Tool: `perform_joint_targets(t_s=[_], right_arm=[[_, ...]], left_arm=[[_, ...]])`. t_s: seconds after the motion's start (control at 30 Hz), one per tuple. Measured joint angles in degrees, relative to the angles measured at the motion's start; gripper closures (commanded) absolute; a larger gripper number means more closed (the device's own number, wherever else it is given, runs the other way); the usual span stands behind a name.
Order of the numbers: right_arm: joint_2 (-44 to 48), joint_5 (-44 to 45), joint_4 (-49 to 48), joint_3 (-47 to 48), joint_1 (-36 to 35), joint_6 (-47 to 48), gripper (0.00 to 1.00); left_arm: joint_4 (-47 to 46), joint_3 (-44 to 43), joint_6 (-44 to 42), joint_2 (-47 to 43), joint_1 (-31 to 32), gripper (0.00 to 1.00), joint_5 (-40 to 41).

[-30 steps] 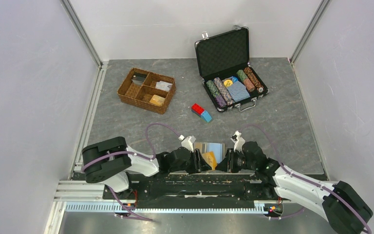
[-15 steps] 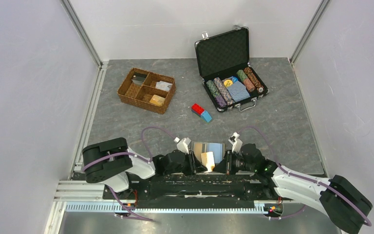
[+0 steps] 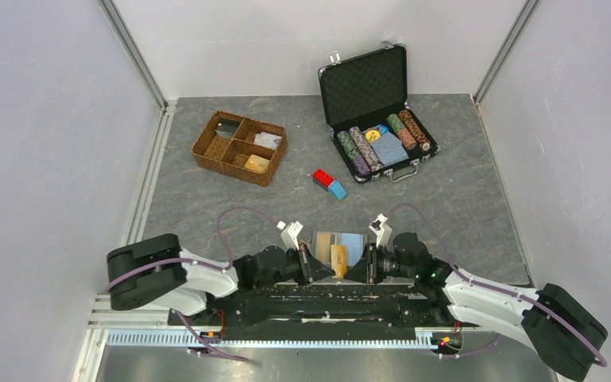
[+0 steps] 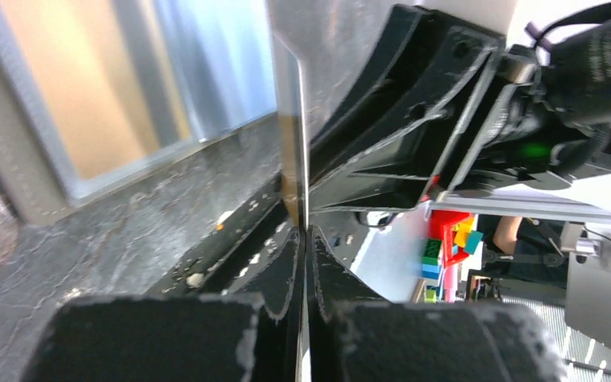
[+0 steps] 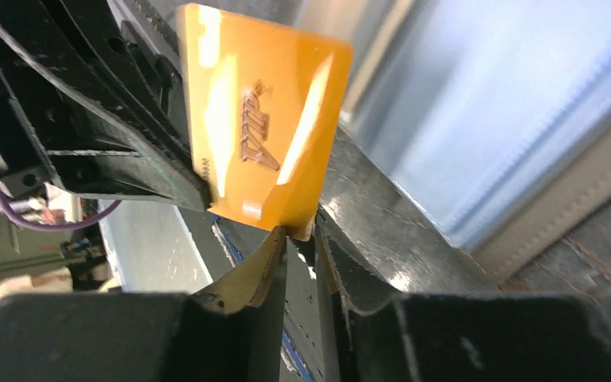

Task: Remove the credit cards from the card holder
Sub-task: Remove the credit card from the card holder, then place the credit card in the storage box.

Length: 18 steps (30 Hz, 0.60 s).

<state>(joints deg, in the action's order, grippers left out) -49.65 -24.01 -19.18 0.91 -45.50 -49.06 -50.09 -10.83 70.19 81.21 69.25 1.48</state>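
The grey-tan card holder point(image 3: 340, 238) lies open at the near table edge, with a tan-orange card point(image 4: 71, 79) and a light blue card point(image 4: 215, 64) in its slots. It also shows in the right wrist view point(image 5: 573, 199). An orange-gold card marked VIP point(image 5: 262, 127) stands clear of the holder between my two grippers point(image 3: 339, 260). My left gripper point(image 4: 304, 235) is shut on one edge of this card, which I see edge-on. My right gripper point(image 5: 301, 231) faces it, jaws slightly apart, with the card's lower corner at its tips.
A brown wicker tray point(image 3: 239, 147) stands at the back left. An open black chip case point(image 3: 378, 119) stands at the back right. Red and blue bricks point(image 3: 328, 183) lie mid-table. The black rail of the arm bases point(image 3: 326, 290) runs just on the near side of the grippers.
The left arm's elbow swung left and both grippers shifted slightly left. The orange card turned from tilted to nearly upright between them.
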Motion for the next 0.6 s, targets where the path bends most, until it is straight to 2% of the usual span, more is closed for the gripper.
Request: perform_joint_targets(t_s=[0.17,0.3,0.47,0.6], right_arm=[[0.0,-2.49,4.48,5.7,0.35,8.83,0.56],[1.53,-6.16,11.3,12.0,3.52,18.88,0.43],[3.96,-13.27,16.7,18.4,10.34,29.05,0.36],[3.34,-19.08,18.23,23.37,11.34,34.25,0.37]], left_arm=[[6.64,-0.2,-4.13,-10.51,-0.02,0.97,0.72],[14.82,-0.52,-7.26,-20.55,-0.13,0.98,1.66],[24.96,-1.2,-11.15,-32.17,-0.07,0.98,0.48],[35.36,-4.7,-14.95,-37.55,-0.07,0.98,-1.68]])
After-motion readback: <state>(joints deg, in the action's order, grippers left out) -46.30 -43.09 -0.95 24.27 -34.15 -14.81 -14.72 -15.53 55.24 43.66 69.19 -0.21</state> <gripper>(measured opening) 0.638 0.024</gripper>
